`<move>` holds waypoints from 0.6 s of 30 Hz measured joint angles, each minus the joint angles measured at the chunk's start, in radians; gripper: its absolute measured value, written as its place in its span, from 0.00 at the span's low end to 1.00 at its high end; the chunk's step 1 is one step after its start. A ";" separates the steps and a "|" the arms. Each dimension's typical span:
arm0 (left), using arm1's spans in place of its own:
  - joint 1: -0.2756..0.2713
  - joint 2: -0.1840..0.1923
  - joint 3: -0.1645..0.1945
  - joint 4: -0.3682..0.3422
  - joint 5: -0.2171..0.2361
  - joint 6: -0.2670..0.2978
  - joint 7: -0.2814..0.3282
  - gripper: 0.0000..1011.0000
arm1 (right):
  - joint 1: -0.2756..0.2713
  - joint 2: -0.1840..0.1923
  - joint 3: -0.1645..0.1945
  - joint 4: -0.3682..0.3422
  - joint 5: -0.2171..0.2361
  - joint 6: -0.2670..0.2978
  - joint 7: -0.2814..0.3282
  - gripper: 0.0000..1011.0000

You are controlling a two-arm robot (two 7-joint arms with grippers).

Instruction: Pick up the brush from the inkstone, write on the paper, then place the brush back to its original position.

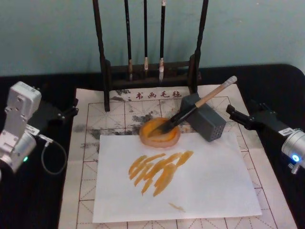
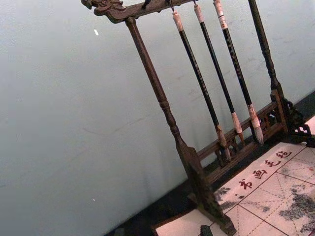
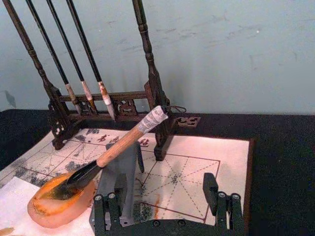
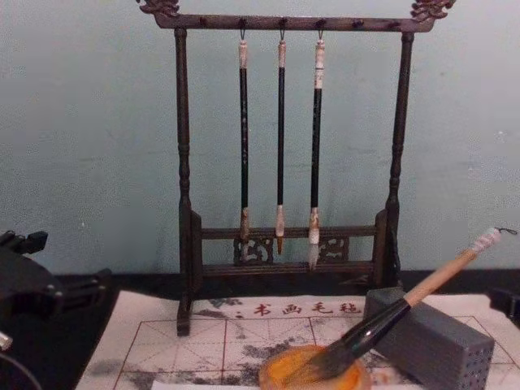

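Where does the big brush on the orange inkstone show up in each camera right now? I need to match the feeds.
Head view: brush right of centre, bristles on the inkstone, handle leaning on the grey block.
Left wrist view: not in it.
Right wrist view: brush left of centre, handle slanting up.
Chest view: brush at lower right.
Shared landmark: the brush rack with three thin hanging brushes.

- Left arm low at the table's left edge, wrist angled inward, left gripper empty, fingers wide open.
- Right arm low at the right edge, right gripper spread wide, empty, pointing inward.
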 joint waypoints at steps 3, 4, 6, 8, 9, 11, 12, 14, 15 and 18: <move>0.000 0.000 0.000 0.000 0.000 0.000 0.000 0.99 | 0.000 0.000 0.000 0.000 0.000 0.000 0.000 0.99; 0.000 0.000 0.000 0.000 0.000 0.000 0.000 0.99 | 0.000 0.000 0.000 0.000 0.000 0.000 0.000 0.99; 0.000 0.000 0.000 0.000 0.000 0.000 0.000 0.99 | 0.000 0.000 0.000 0.000 0.000 0.000 0.001 0.99; 0.000 0.000 0.000 0.000 0.000 0.000 0.000 0.99 | 0.000 0.001 0.000 0.000 0.000 0.000 0.001 0.99; 0.000 0.000 0.000 0.000 0.000 0.000 0.000 0.99 | 0.000 0.001 0.000 0.000 0.000 0.000 0.001 0.99; 0.000 0.000 0.000 0.000 0.000 0.000 0.000 0.99 | 0.000 0.001 0.000 0.000 0.000 0.000 0.001 0.99; 0.000 0.000 0.000 0.000 0.000 0.000 0.000 0.99 | 0.000 0.001 0.000 0.000 0.000 0.000 0.001 0.99; 0.000 0.000 0.000 0.000 0.000 0.000 0.000 0.99 | 0.000 0.001 0.000 0.000 0.000 0.000 0.001 0.99; 0.000 0.000 0.000 0.000 0.000 0.000 0.000 0.99 | 0.000 0.001 0.000 0.000 0.000 0.000 0.001 0.99; 0.000 0.000 0.000 0.000 0.000 0.000 0.000 0.99 | 0.000 0.001 0.000 0.000 0.000 0.000 0.001 0.99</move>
